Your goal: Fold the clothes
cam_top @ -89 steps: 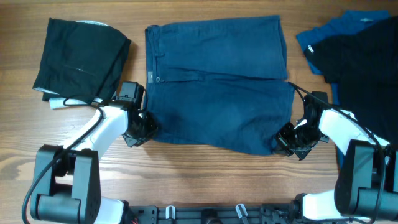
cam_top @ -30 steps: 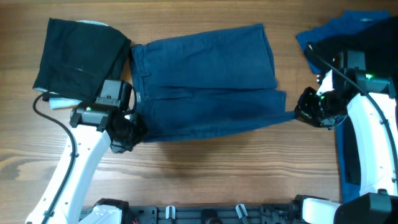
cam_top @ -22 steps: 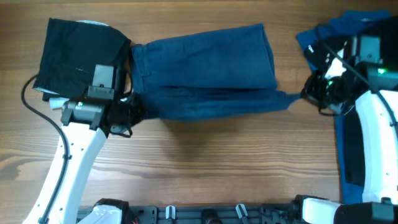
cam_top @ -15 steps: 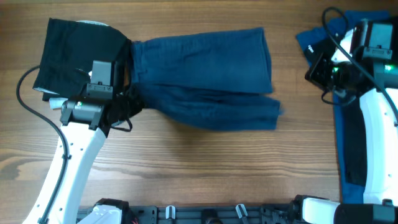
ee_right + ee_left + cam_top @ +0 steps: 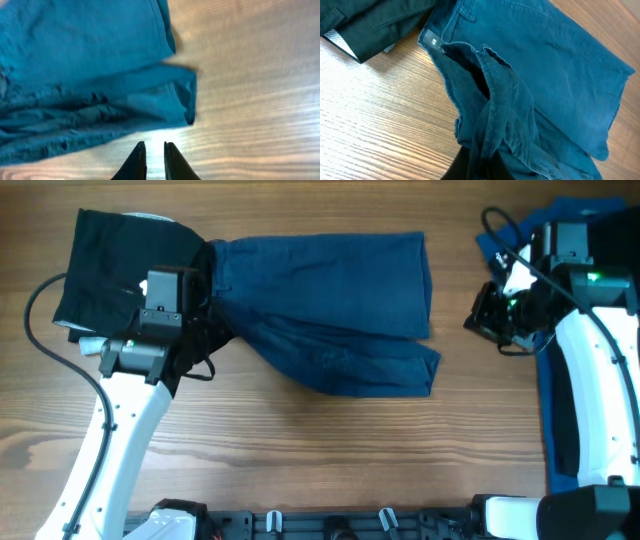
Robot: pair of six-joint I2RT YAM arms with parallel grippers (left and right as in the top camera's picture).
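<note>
While the left gripper (image 5: 197, 340) is clenched on the bunched waistband of the soft navy shorts (image 5: 330, 305), the right gripper (image 5: 154, 159) is seen off the cloth, its tips nearly together over bare grain, nothing held. Spread mid-table, the shorts are roughly doubled, rumpled along the near edge. On the wood-plank table (image 5: 300, 450), one folded black garment (image 5: 120, 265) is counted far-left, one black piece (image 5: 610, 230) over one royal-blue piece (image 5: 520, 235) far-right.

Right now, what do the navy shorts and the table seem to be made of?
The navy shorts look like a woven cotton twill, matte: visible seams, soft creases, a frayed waistband edge near the left tool. The table looks like wood or a wood-look laminate, with grain lines and a slight sheen; which one, I cannot tell.
</note>
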